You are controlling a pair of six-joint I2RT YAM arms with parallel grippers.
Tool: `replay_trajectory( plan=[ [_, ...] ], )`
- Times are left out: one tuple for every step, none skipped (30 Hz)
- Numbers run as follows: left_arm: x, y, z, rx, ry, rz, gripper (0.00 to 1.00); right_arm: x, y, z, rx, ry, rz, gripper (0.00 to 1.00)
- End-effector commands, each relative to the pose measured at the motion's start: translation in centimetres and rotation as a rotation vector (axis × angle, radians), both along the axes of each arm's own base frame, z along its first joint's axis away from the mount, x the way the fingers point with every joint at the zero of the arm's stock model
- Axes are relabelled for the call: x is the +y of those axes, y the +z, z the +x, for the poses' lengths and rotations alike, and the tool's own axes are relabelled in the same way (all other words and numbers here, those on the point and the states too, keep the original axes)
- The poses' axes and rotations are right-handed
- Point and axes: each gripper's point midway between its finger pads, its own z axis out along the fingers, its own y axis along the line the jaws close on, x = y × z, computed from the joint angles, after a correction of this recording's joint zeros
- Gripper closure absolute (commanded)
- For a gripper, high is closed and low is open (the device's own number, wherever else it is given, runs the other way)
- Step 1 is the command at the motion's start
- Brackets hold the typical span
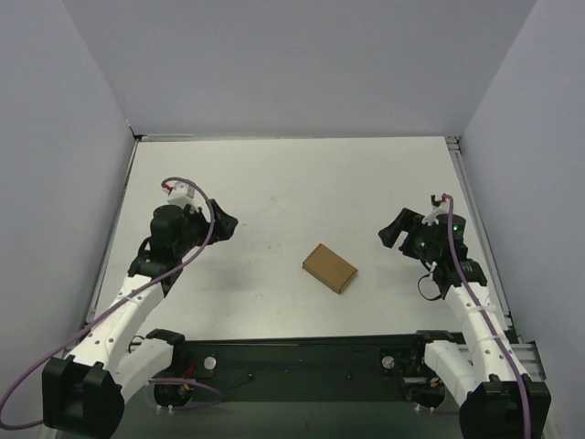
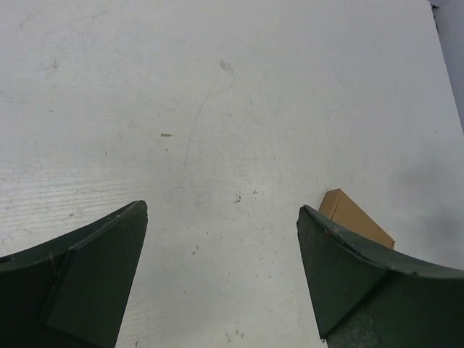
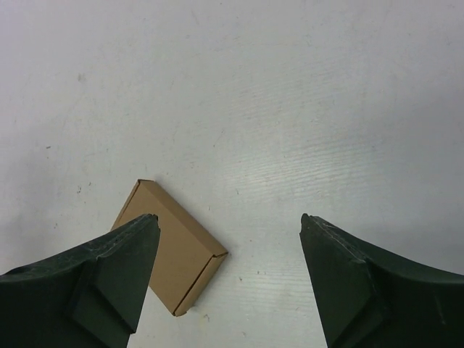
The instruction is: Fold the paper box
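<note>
The whole table [image 1: 274, 183] was viewed from high above and behind its near edge, facing the far edge. Each wrist view was taken low and close, angled down at the surface between its own fingers [image 2: 87, 283]. The paper box [image 1: 330, 267] was shared by all three views.

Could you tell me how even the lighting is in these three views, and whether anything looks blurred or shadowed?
Top external: soft, even light; the paper box is sharp, with barely a shadow. Left wrist: the table grain is crisp, a dim shadow lies at right. Right wrist: no glare, the box edges clear, the fingers dark.
</note>
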Motion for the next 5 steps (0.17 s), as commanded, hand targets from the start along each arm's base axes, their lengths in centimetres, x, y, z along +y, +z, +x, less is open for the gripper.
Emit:
replay_trajectory(
  plan=[
    [0.55, 0.86, -0.82, 0.006, 0.0, 0.033, 0.06, -0.23, 3.16, 0.76, -0.108, 0.031, -0.014, 0.2],
    [0.67, 0.83, -0.8, 0.007, 0.007, 0.033, 0.06, -0.34, 3.16, 0.73, -0.109, 0.027, -0.018, 0.2],
    [0.7, 0.95, -0.8, 0.005, 0.008, 0.034, 0.06, -0.56, 3.25, 0.74, -0.112, 0.019, -0.029, 0.2],
    [0.68, 1.04, -0.82, 0.002, 0.008, 0.034, 0.06, -0.61, 3.28, 0.66, -0.112, 0.016, -0.03, 0.2],
    [0.72, 1.23, -0.78, -0.003, 0.01, 0.032, 0.05, -0.7, 3.46, 0.66, -0.117, 0.014, -0.036, 0.2]
  ],
)
